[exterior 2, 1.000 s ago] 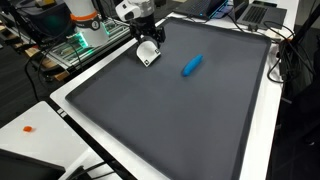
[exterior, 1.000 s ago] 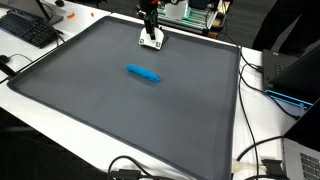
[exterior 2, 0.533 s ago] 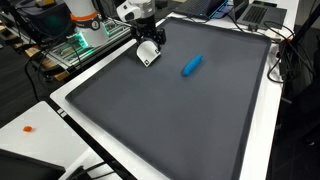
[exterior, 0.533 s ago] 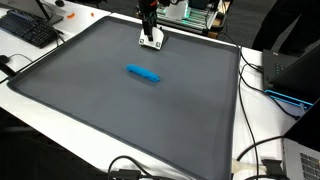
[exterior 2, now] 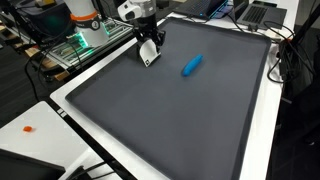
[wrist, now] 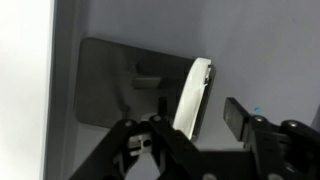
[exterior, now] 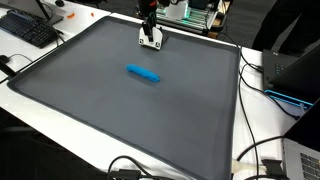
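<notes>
A small white flat piece [exterior: 151,41] [exterior 2: 148,57] lies near the far edge of a dark grey mat [exterior: 120,115] [exterior 2: 180,125]. My gripper [exterior: 149,32] [exterior 2: 148,44] points down right over it. In the wrist view the white piece [wrist: 195,95] stands tilted on edge between the fingers of my gripper [wrist: 197,118]. The right finger [wrist: 236,115] is still a gap away from it. A blue cylinder-like object [exterior: 142,73] [exterior 2: 192,65] lies on the mat's middle, well away from the gripper.
A keyboard [exterior: 28,28] sits beyond one corner of the mat. Cables [exterior: 262,150] and a dark laptop [exterior: 296,66] lie along one side. Electronics with green lights [exterior 2: 78,45] stand behind the arm. A small orange item [exterior 2: 29,128] rests on the white table.
The jaws have narrowed around the white piece, which still looks tipped up on edge. The arm and the blue object have stayed in place.
</notes>
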Controlling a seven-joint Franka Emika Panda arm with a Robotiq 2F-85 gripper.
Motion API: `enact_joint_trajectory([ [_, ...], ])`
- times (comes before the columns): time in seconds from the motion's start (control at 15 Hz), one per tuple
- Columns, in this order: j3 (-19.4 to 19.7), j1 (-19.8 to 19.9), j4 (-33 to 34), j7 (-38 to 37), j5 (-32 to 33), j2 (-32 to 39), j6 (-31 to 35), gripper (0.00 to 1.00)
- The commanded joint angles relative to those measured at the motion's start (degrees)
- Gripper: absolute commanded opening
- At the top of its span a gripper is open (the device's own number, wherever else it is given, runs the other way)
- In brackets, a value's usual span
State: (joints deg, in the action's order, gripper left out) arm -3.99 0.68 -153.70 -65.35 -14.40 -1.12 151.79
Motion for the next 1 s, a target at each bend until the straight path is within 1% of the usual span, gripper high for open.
enact_joint_trajectory([
  [0.0,0.69,-0.73,-0.82,-2.73,1.65,0.09,1.80,0.31],
  [0.2,0.71,-0.70,-0.77,-3.97,1.81,0.03,2.12,0.06],
  [0.27,0.73,-0.69,-0.68,-4.56,1.83,-0.04,2.08,0.01],
  [0.47,0.76,-0.61,-0.23,-6.53,2.29,-0.30,2.35,0.00],
  [0.67,0.76,-0.57,0.50,-9.35,4.47,-1.46,0.90,0.01],
  [0.73,0.71,-0.62,0.82,-9.53,4.85,-2.02,0.35,0.01],
  [0.8,0.73,-0.38,0.96,-9.65,8.53,-3.03,-0.25,0.01],
  [0.93,0.33,-0.83,2.40,-6.65,8.74,-4.41,-2.48,0.01],
])
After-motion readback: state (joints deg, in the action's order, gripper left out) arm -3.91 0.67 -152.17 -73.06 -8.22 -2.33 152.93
